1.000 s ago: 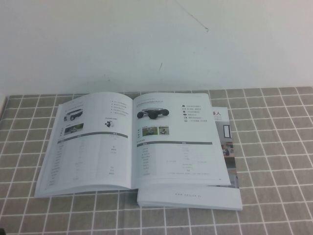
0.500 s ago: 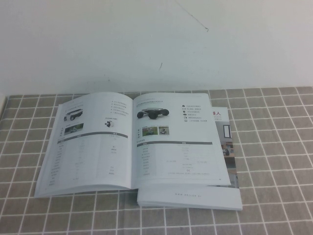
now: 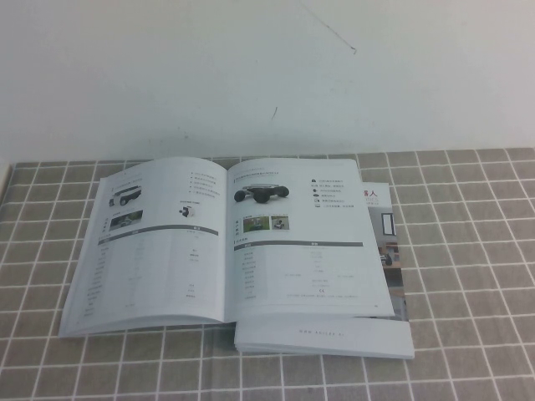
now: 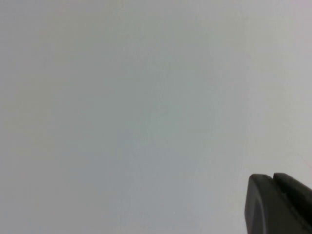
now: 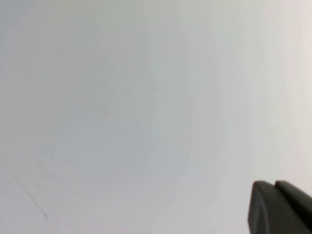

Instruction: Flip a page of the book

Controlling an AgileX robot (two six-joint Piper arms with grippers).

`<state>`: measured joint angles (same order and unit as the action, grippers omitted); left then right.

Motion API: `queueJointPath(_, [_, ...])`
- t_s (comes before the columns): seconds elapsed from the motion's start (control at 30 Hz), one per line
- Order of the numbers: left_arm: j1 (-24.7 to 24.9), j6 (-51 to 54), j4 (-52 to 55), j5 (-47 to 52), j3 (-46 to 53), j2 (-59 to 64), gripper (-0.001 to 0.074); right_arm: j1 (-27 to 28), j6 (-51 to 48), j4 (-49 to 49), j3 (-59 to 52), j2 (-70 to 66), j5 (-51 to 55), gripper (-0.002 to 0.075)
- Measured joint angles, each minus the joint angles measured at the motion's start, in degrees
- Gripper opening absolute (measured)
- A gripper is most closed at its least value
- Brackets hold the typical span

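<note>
High view: the book (image 3: 230, 242) lies open near the middle of the checked tablecloth (image 3: 468, 251); its right-hand page (image 3: 305, 242) is flat, overlapping a stack of booklets (image 3: 334, 334) toward the cloth's front edge. No arms visible.

Left wrist view: left gripper (image 4: 278, 204) before blank white wall; claw shut, empty.

Right wrist view: right gripper (image 5: 280, 207) pressed together, empty, facing the wall (image 5: 122, 97).

book (image 3: 226, 246): thin paper, smooth with a slight sheen
page (image 3: 301, 242): glossy white paper, printed
worktop (image 3: 468, 251): grey-brown cloth with white grid lines, matt
wall (image 3: 251, 67): white, matt, faintly scuffed
left gripper (image 4: 278, 204): black matt plastic
right gripper (image 5: 280, 207): black matt plastic
</note>
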<state>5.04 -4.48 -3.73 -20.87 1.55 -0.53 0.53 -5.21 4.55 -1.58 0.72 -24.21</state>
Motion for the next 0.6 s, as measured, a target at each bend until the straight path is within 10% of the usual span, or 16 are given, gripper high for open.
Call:
queueJointPath(0.23, [0.00, -2.22, -2.75, 2.54, -1.18, 0.00, -0.0002, 0.00, -1.57, -9.41, 3.64, 0.00, -0.58, -0.0002])
queueJointPath(0.6, [0.00, -2.60, -2.36, 31.16, -25.76, 10.77, -0.0002, 0.00, -3.58, -10.00, 31.03, -10.83, 38.85, -0.0002])
